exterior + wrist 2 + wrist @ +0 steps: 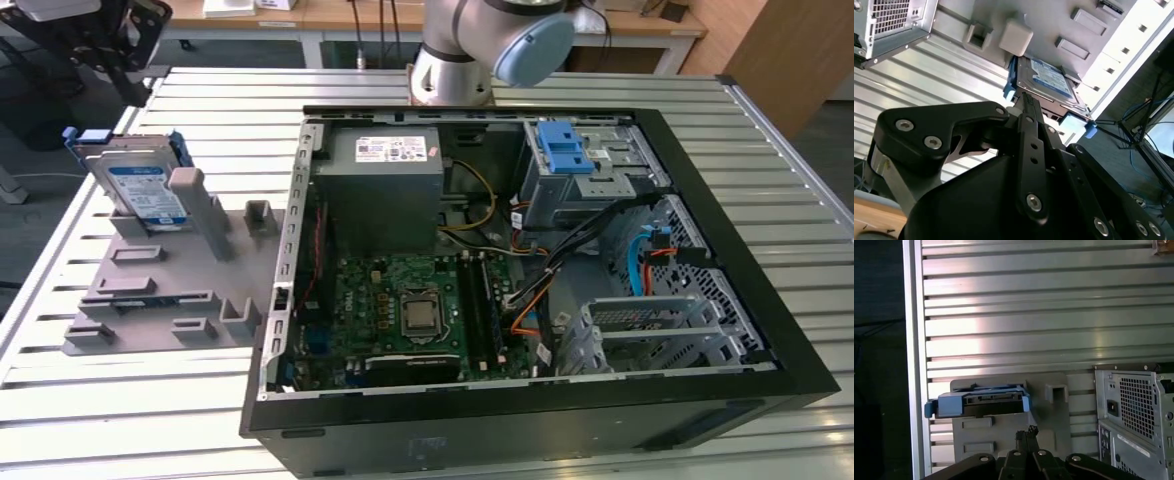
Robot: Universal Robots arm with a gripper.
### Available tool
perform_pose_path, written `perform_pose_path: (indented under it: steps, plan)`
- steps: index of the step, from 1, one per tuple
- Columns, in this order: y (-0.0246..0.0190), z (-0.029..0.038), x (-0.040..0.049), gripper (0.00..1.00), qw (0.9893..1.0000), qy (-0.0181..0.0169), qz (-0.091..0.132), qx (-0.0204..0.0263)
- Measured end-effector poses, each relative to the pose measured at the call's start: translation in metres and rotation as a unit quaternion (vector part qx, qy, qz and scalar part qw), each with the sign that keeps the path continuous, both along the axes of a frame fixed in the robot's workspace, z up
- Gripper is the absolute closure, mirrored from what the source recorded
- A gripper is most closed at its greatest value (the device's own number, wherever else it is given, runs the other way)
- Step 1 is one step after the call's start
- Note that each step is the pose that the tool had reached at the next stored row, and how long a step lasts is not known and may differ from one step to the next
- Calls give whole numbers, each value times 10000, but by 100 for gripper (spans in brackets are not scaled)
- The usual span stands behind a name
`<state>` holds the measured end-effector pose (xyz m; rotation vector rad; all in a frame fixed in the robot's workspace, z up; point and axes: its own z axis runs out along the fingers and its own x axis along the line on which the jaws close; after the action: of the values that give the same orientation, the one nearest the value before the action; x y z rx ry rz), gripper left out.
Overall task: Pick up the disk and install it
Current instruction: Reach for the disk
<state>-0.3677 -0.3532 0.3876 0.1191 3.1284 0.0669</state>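
The disk (142, 188) is a silver drive with a white-and-blue label in a blue frame. It stands tilted on edge in a grey holder (160, 290) at the exterior view's left, beside the open computer case (534, 250). My gripper (131, 88) hangs above and behind the disk, apart from it. In both wrist views the disk (1051, 80) (981, 402) lies just beyond the gripper (1024, 100) (1026, 432). Its two thin black fingers are pressed together with nothing between them.
Inside the case sit a grey power-supply box (387, 170), a motherboard (400, 310), loose cables and a drive cage with a bare blue bracket (567, 150). Everything rests on a ribbed metal table (134, 400). The arm's base (461, 60) stands behind the case.
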Motion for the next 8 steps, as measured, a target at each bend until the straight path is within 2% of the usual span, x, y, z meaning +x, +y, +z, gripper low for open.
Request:
perform_pose_path:
  steps: [4,8]
  plan:
    - [16,-25,-156,89,10000,0,-1,-1]
    - [23,-36,-235,89,10000,4,-1,-1]
